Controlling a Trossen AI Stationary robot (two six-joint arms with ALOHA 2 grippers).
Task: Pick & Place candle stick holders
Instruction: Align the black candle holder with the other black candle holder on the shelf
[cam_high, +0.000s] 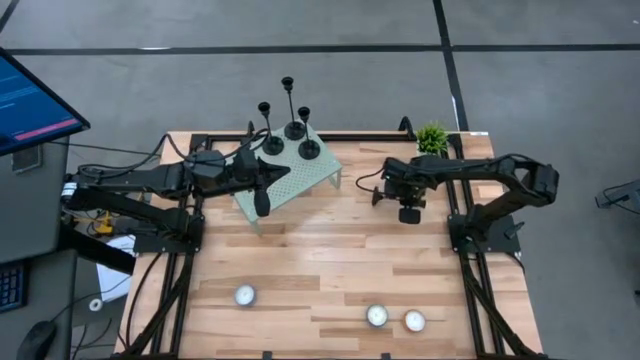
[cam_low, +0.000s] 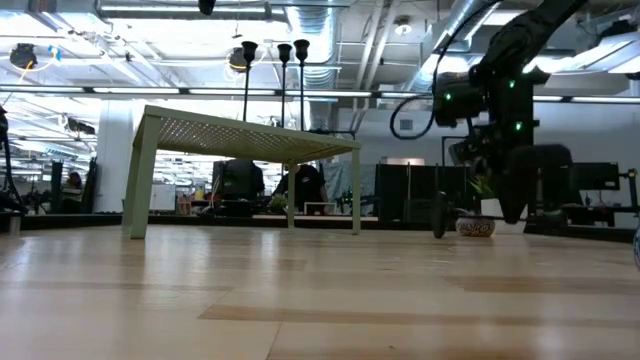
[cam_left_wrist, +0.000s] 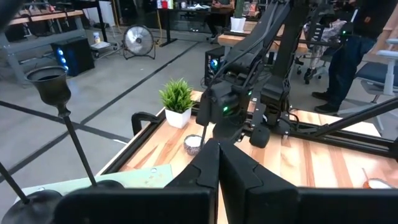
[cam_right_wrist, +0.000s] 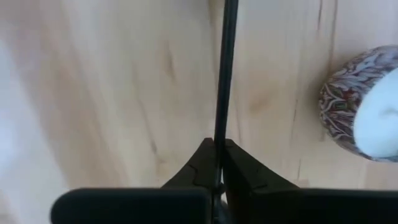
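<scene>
Currently my right hand (cam_right_wrist: 219, 163) is clenched on a candle stick holder (cam_right_wrist: 225, 74), its stem running lengthwise from the fingers. Green stand (cam_high: 290, 180) lies left of it in the high view; left hand (cam_left_wrist: 217, 163) is closed on nothing.

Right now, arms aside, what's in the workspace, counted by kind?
Candle stick holders: 4 (3 on the stand, 1 in the right gripper)
Tealight candles: 3
Patterned candle: 1
Pale green perforated stand: 1
Potted plant: 1
Total: 10
</scene>
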